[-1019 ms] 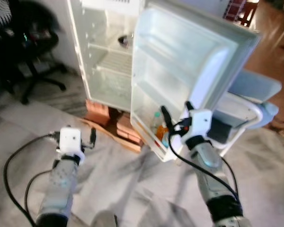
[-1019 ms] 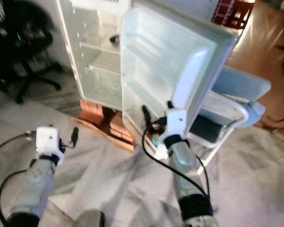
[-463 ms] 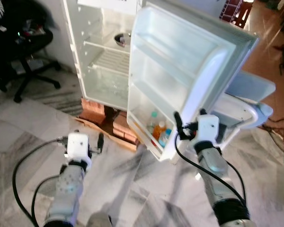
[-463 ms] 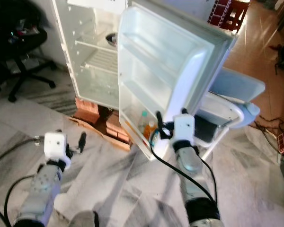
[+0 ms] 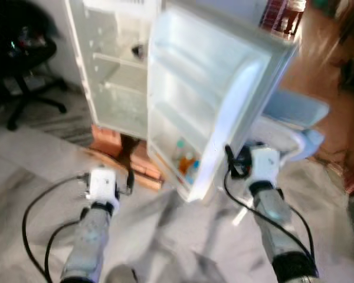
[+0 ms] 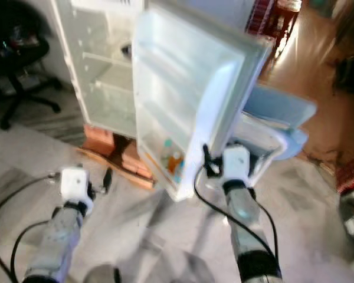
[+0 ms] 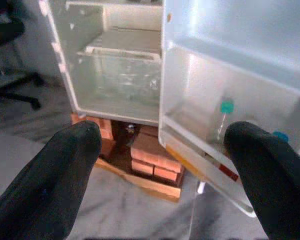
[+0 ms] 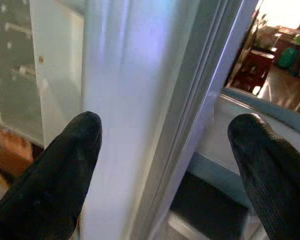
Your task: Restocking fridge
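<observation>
The white fridge (image 5: 115,76) stands open, its shelves nearly bare, with a metal bowl (image 5: 138,52) on an upper shelf. Its door (image 5: 212,76) swings out towards me. The door's lowest shelf holds a few small bottles (image 5: 186,162), one with a teal cap (image 7: 226,106). My left gripper (image 7: 164,131) is open and held low over the floor, facing the fridge's lower compartment and the door shelf. My right gripper (image 8: 166,122) is open too, close to the door's outer edge (image 8: 140,100), one finger on each side of it without touching.
Red bricks (image 5: 109,138) and a wooden board (image 5: 147,177) prop up the fridge. A black office chair (image 5: 23,65) stands at the left. A pale blue seat (image 5: 295,118) sits right behind the door. A red crate (image 5: 280,15) is at the far back. The floor is grey marble.
The camera has shifted and the picture is now blurred. My right gripper has moved from in front of the door's bottle shelf to the door's outer edge. Both grippers stay open.
</observation>
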`<state>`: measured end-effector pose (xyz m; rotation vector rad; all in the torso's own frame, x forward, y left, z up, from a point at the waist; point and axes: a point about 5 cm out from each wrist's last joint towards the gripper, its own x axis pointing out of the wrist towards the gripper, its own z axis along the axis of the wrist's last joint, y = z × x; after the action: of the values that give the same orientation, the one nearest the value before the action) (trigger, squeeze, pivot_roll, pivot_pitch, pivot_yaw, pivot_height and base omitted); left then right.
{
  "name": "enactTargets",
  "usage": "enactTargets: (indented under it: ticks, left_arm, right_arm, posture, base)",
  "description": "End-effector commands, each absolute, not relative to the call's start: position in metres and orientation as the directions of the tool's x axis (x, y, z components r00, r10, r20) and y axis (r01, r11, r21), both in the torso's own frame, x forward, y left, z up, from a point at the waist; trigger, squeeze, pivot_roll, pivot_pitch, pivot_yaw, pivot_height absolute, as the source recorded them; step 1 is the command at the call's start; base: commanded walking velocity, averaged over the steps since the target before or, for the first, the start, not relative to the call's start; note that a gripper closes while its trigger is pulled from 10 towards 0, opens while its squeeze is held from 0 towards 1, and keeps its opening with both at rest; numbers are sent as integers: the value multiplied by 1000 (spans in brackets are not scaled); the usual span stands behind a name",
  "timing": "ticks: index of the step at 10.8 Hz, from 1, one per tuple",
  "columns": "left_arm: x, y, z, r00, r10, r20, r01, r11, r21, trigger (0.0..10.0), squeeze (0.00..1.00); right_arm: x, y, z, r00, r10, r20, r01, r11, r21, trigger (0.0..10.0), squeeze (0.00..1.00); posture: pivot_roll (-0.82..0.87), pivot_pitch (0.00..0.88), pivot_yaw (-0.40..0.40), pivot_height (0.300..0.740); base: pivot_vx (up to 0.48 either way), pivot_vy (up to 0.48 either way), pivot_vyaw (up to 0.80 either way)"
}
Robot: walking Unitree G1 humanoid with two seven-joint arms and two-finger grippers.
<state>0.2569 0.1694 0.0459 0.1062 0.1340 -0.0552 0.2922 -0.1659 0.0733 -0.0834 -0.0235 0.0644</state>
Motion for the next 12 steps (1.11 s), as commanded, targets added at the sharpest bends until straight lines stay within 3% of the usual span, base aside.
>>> enactTargets:
  ticks: [1, 6, 12]
  left_arm:
    - [256, 174, 47, 991, -27, -133, 40, 995, 91, 10000, 0]
    - [257, 173, 53, 995, -43, -93, 50, 996, 76, 10000, 0]
    - [261, 172, 61, 997, -56, -51, 59, 997, 53, 10000, 0]
  right_arm:
    - [293, -162, 76, 996, 79, 31, -77, 994, -77, 10000, 0]
    - [301, -153, 81, 991, 129, 34, -130, 991, 12, 10000, 0]
    - [269, -170, 51, 996, 12, -85, -6, 997, 73, 10000, 0]
  posture:
    - [108, 68, -101, 740]
    - [106, 58, -88, 740]
    - [96, 48, -81, 740]
  base:
    - [0, 0, 0]
    - [0, 0, 0]
    - [311, 0, 0]
